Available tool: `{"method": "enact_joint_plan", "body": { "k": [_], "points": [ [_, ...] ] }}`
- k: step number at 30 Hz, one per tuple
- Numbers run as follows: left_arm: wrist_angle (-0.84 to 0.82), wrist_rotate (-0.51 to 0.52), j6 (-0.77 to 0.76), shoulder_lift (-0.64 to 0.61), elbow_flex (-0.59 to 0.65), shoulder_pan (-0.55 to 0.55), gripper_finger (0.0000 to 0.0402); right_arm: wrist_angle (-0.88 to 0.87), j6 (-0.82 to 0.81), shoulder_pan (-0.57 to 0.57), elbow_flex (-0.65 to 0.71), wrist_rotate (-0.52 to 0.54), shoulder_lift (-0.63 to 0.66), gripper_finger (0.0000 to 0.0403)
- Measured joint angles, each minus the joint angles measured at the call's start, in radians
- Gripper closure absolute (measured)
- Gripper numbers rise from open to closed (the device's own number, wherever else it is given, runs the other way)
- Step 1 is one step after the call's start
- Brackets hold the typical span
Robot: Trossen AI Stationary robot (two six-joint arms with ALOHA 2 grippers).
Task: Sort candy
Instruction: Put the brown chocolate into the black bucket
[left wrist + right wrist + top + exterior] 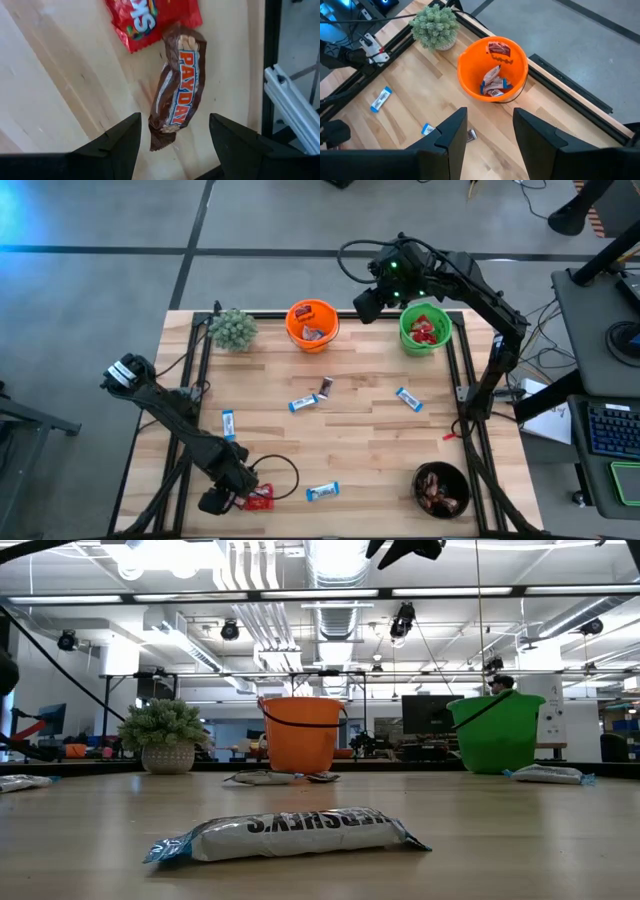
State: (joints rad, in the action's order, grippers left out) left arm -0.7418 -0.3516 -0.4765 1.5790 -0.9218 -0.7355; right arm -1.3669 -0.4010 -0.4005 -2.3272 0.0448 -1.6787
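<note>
Brown-wrapped PayDay bar (178, 90) lies between the open left gripper's (172, 142) fingers beside a red Skittles packet (150, 20); right gripper (489, 131), open and empty, hovers near the orange bucket (470, 85).

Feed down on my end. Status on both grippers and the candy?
Left gripper open, low over brown PayDay bar beside red packet. Right gripper open, empty, high above table between orange bucket and green bucket. Nothing blocking.
</note>
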Motion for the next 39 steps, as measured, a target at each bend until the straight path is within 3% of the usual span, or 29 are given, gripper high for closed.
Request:
{"method": "enact_joint_plan", "body": {
  "k": [23,27,35,39],
  "points": [
    [0.024,-0.012,-0.004,0.117,0.000,-0.017,0.0194,-0.016,0.000,0.017,0.000,0.000,0.001,0.0251],
    [0.018,-0.040,-0.007,0.114,0.002,-0.017,0.0236,-0.017,0.000,0.017,0.000,0.000,0.001,0.0257],
    [0.018,-0.078,-0.003,0.112,0.002,-0.017,0.0373,-0.017,0.000,0.017,0.000,0.000,0.001,0.0261],
    [0.018,-0.085,0.000,0.110,0.002,-0.017,0.0390,-0.018,0.000,0.017,0.000,0.000,0.002,0.0257]
  ]
}}
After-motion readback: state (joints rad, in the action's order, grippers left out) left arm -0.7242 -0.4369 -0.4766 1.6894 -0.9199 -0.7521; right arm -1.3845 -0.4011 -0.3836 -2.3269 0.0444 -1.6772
